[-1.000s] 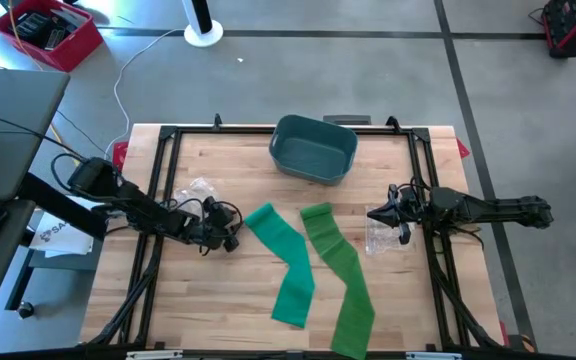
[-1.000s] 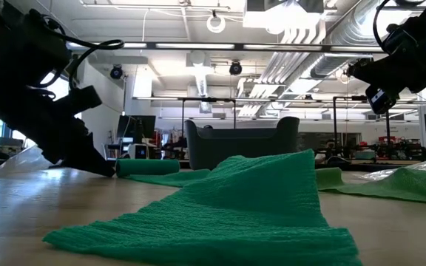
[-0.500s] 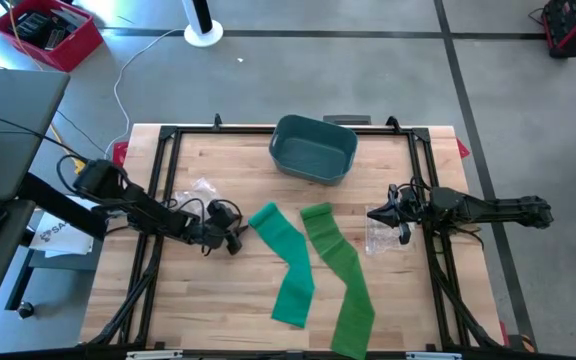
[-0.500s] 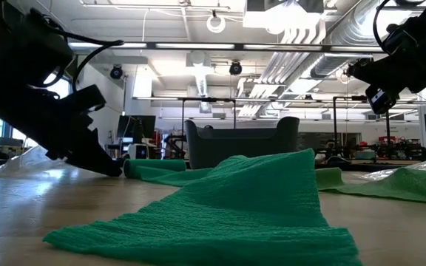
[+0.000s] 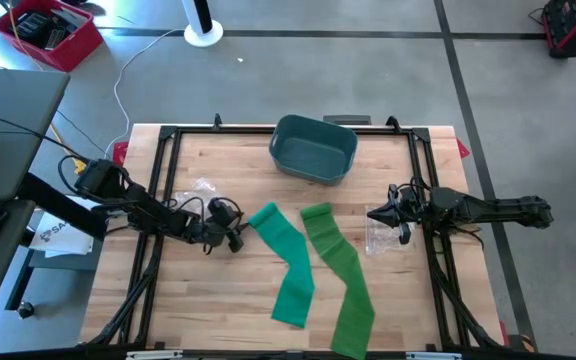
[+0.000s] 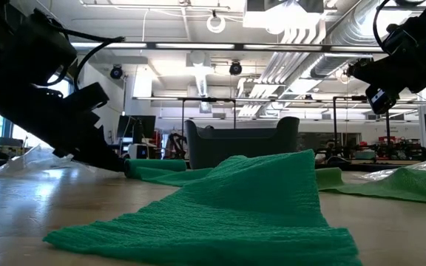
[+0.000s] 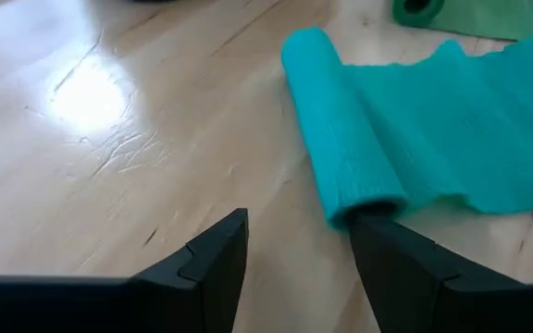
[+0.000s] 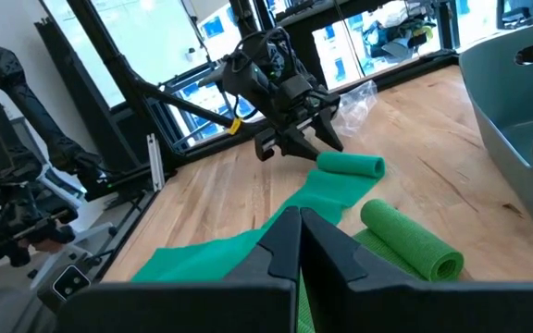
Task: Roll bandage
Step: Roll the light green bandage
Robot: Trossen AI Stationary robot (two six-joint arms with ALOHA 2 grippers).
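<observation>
The wooden counter (image 5: 218, 290) carries a dark metal frame (image 5: 168, 140) along its edges and a grey-blue bin (image 5: 314, 148) near the far edge at the middle. Two green bandages lie unrolled side by side on the wood. The left bandage (image 5: 286, 262) runs from the near middle up to a short rolled end that points toward the left arm; the right bandage (image 5: 343, 280) lies just beside it and also ends in a small roll at its far end.

The left gripper (image 5: 230, 237) is low over the counter at the rolled end of the left bandage, its fingers about half open with nothing between them; in the left wrist view one finger (image 7: 405, 268) appears to touch the end of the roll, though contact is hard to confirm.

The right gripper (image 5: 376, 214) hangs above the counter, well apart from both bandages, fingers pressed together and holding nothing.

A crumpled clear wrapper (image 5: 380, 237) lies under the right gripper, and another clear wrapper (image 5: 200, 188) lies near the left arm.
</observation>
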